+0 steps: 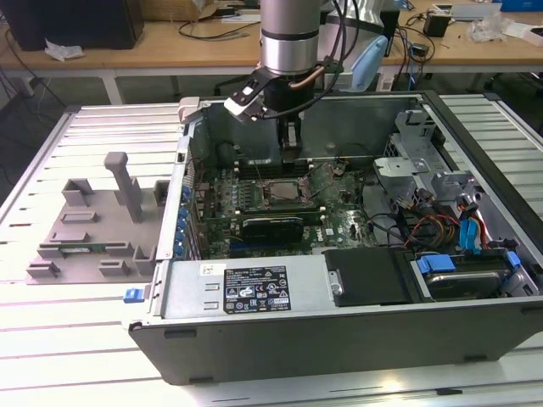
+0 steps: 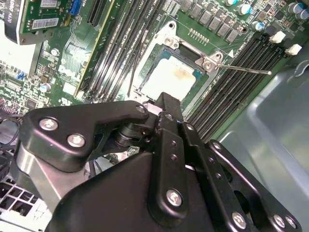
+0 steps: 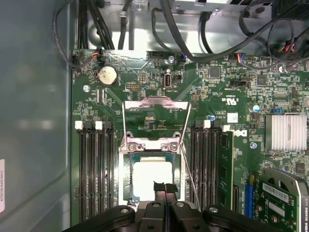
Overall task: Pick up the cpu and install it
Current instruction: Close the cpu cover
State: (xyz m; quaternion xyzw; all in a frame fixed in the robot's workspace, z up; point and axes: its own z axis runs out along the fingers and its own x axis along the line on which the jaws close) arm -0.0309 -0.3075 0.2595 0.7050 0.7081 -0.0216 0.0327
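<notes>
One cpu (image 3: 150, 176) in open socket (image 3: 126, 166), inside computer case (image 1: 254, 335), gripper (image 3: 164, 186) above

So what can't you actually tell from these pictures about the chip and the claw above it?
- First wrist view: the gripper covers one edge of the chip, so it is unclear whether it sits fully in the socket.
- Second wrist view: the gripper's body hides the opposite edge.
- Exterior view: the socket is too small to judge whether the gripper touches the chip.

silvery-white square cpu (image 3: 152, 178), flat in the open motherboard socket (image 3: 126, 164)
</notes>
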